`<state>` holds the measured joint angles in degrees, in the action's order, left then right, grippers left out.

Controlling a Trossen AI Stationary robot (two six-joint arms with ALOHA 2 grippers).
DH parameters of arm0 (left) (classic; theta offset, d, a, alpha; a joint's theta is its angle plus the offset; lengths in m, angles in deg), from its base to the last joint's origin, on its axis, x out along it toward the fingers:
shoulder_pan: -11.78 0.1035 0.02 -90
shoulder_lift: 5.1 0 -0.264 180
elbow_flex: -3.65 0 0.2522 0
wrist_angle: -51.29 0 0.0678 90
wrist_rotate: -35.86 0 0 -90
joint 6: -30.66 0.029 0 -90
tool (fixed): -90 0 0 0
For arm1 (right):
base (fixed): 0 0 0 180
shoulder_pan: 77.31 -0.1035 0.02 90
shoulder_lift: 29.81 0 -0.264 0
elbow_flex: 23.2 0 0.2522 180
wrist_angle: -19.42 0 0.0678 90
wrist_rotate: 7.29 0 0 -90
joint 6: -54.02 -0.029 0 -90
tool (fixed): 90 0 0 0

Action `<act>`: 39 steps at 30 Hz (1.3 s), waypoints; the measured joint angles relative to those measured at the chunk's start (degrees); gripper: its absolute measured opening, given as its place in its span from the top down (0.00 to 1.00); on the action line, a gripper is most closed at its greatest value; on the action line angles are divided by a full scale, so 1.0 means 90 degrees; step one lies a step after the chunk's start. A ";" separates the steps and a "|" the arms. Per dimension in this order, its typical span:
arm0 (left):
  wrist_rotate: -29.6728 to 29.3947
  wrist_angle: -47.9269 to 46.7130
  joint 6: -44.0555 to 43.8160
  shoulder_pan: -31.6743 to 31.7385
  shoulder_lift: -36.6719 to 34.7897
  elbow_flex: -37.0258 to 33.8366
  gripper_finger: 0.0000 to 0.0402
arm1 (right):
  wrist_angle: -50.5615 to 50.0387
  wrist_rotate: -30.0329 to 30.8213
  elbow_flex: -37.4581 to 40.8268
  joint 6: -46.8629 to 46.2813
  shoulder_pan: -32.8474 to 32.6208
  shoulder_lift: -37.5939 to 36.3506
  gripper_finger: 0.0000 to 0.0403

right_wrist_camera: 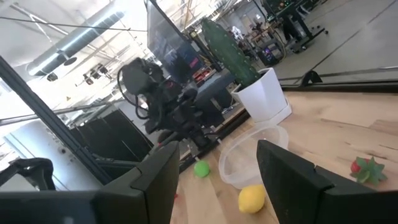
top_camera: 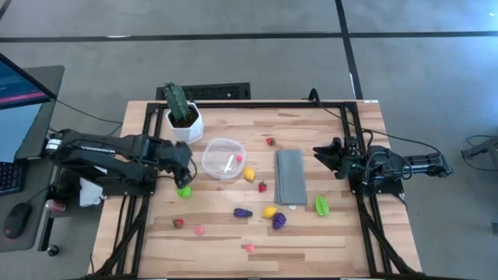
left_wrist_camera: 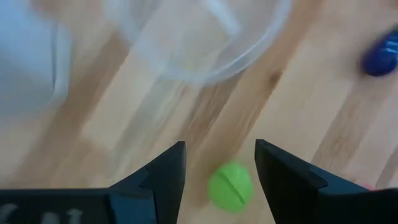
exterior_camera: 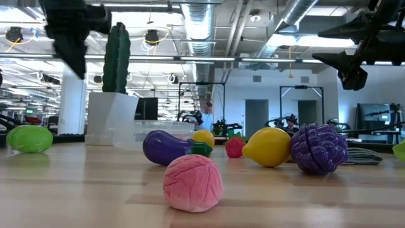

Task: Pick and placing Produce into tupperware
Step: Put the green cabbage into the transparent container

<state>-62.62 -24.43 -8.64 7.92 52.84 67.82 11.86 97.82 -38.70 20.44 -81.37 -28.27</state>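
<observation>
The tupperware (top_camera: 223,158), a round clear bowl with a pink piece inside, stands left of the table's middle. Produce is scattered over the wood: a green piece (top_camera: 184,191), a lemon (top_camera: 249,174), an eggplant (top_camera: 243,212), a purple bunch (top_camera: 278,221), and pink and red bits. My left gripper (top_camera: 187,166) hangs open beside the bowl's left rim, pointing down. The green piece (left_wrist_camera: 230,185) lies on the table below its fingers, apart from them. My right gripper (top_camera: 320,152) waits open at the right, held level above the table with nothing between its fingers.
A cactus in a white pot (top_camera: 183,117) stands at the far left, just behind the bowl. A flat grey cloth (top_camera: 290,176) lies right of centre. A green piece (top_camera: 321,205) sits beside the cloth's near right corner. Black frame rails (top_camera: 354,140) run along the table's sides.
</observation>
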 joint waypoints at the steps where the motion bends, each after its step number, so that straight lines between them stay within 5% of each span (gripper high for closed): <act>1: -0.0026 -0.0226 -0.0513 -0.0030 -0.0001 0.0000 0.54 | -0.0001 0.0000 0.0000 0.0000 0.0001 0.0000 0.41; 5: 0.0244 -0.0779 -0.2017 -0.0136 0.0076 -0.0001 0.53 | -0.0032 0.0000 0.0000 0.0000 0.0003 0.0000 0.41; 10: 0.0668 -0.0745 -0.2769 -0.0335 0.0354 -0.0002 0.50 | -0.0092 0.0000 0.0000 0.0002 0.0001 0.0000 0.41; 28: 0.1071 -0.0375 -0.3084 -0.0829 0.2240 0.0000 0.18 | -0.0171 -0.0002 0.0000 0.0011 -0.0002 0.0000 0.41; 39: 0.1150 0.0063 -0.2676 -0.0906 0.2987 -0.0081 0.13 | -0.0171 -0.0002 0.0000 0.0010 -0.0002 0.0000 0.41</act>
<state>-52.28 -23.87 -32.73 -0.24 79.73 67.09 10.32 97.80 -38.70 20.52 -81.39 -28.27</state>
